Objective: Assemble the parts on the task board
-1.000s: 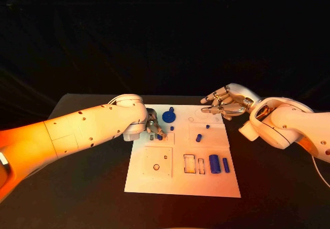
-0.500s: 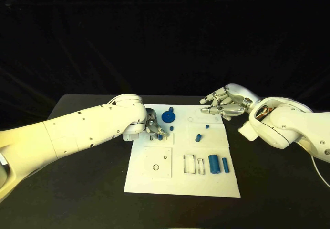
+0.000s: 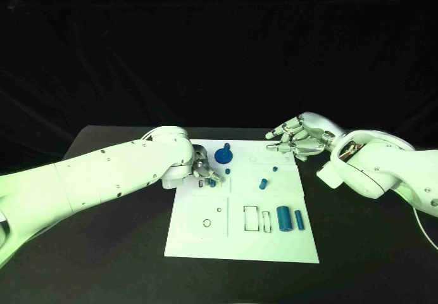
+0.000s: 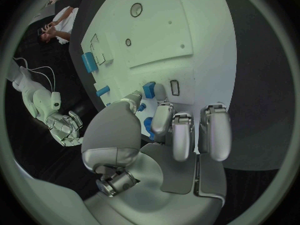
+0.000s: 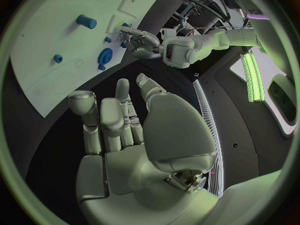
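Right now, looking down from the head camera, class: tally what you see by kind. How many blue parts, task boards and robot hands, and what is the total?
blue parts: 7 (one sits between the fingertips of the left hand)
task board: 1
robot hands: 2 (the left hand, and the right hand, which holds nothing)
Total: 10

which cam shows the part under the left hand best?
Left wrist view: the small blue part sits right at the left hand's fingertips. Head view shows it tiny, though mostly in view. Right wrist view: too small to tell.
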Action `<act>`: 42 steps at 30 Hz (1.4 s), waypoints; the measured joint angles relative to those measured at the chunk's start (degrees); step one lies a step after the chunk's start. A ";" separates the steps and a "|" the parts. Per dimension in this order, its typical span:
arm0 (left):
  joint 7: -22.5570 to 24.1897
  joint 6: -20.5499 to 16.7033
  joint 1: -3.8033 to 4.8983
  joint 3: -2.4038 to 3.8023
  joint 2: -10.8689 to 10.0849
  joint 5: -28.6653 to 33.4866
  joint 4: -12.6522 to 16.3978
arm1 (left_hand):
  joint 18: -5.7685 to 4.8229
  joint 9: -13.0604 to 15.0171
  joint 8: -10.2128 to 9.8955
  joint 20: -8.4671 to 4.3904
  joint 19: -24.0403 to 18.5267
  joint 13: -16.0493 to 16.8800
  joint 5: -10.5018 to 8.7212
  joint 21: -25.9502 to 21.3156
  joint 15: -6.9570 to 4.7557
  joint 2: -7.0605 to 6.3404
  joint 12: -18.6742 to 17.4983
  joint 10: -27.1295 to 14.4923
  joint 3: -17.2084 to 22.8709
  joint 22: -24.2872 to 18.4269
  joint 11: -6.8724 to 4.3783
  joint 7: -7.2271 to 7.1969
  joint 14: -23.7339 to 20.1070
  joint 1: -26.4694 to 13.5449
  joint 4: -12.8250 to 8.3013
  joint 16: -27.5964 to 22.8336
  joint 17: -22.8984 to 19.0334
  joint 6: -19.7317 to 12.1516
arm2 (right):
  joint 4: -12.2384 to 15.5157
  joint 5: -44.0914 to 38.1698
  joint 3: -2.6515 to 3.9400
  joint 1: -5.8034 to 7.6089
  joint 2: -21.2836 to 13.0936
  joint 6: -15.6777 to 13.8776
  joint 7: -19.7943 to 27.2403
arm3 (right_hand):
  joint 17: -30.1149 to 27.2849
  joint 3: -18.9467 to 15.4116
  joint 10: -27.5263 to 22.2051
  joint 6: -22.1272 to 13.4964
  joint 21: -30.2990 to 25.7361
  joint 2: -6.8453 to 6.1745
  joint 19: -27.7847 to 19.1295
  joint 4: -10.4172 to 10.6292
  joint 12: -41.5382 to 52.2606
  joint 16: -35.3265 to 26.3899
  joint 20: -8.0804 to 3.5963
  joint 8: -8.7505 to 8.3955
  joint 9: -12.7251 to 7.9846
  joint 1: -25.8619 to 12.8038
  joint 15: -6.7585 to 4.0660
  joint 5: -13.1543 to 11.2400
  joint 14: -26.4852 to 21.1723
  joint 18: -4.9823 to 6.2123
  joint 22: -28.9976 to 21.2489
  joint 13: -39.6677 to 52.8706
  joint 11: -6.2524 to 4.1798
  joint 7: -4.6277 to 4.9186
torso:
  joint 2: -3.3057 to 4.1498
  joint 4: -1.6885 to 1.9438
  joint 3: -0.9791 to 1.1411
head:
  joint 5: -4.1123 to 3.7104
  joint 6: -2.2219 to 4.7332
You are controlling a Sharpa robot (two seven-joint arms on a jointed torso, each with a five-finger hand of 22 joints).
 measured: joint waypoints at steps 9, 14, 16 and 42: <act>-0.02 -0.73 3.79 1.21 -2.28 1.12 1.22 | -0.01 -0.07 -0.10 0.00 0.00 -3.12 0.00 -1.54 0.00 1.03 -2.57 -2.34 -3.73 0.00 0.69 0.86 0.00 1.03 0.11 0.00 -0.01 -1.92 | -0.43 0.00 -0.09 -0.01 0.12 0.02 -0.06 | 0.00 -0.26 0.00 0.00 0.00 0.00 0.00 0.26 0.00 0.00 0.00 0.00 0.00 0.00 0.00 0.00 0.00 0.00 0.00 -0.05 0.00 0.00 | -0.36 0.12 0.20 | 0.01 0.32; -0.03 -0.73 5.97 1.33 -3.22 2.12 0.93 | -0.01 -0.38 -0.55 0.00 0.00 -3.98 0.00 -2.07 0.04 0.57 -3.43 -3.07 -6.06 0.00 1.01 1.37 -0.04 2.17 0.08 0.00 -0.01 -2.83 | -0.38 0.15 -0.15 -0.01 0.32 0.05 -0.10 | 0.00 -0.31 0.00 0.00 0.00 0.00 0.00 0.31 0.00 0.00 0.00 0.00 0.00 0.00 0.00 0.00 0.00 0.00 0.00 -0.06 0.00 0.00 | -0.47 0.12 0.33 | 0.14 0.51; -0.03 -0.73 6.41 1.33 -3.49 2.57 0.48 | -0.01 -0.90 -1.42 0.14 0.14 -4.46 0.00 -2.42 0.21 1.07 -3.87 -3.49 -7.15 0.00 1.42 1.69 -0.21 3.04 0.14 0.00 -0.01 -3.58 | -0.30 0.25 -0.17 -0.01 0.35 0.08 -0.11 | 0.00 -0.31 0.00 0.00 0.00 0.00 0.00 0.31 0.00 0.00 0.00 0.00 -0.01 0.00 0.00 0.00 0.00 0.00 0.00 -0.05 0.00 0.00 | -0.47 0.10 0.36 | 0.22 0.55; 1.87 1.17 5.12 -0.10 5.93 4.33 -20.09 | -0.01 -6.38 -6.64 1.35 0.11 -5.96 0.00 -2.92 1.65 4.19 -4.99 -5.31 -11.90 0.04 2.83 3.31 -0.20 8.12 0.25 0.00 -0.03 -4.13 | -0.86 0.45 -0.29 -0.15 1.18 0.26 -0.22 | 0.01 -0.63 0.01 0.02 -0.23 -0.01 0.00 0.31 0.23 0.00 0.00 0.00 -0.01 0.01 0.00 0.00 0.00 0.00 0.01 -0.11 0.01 -0.03 | 0.16 -0.15 0.04 | 0.64 1.24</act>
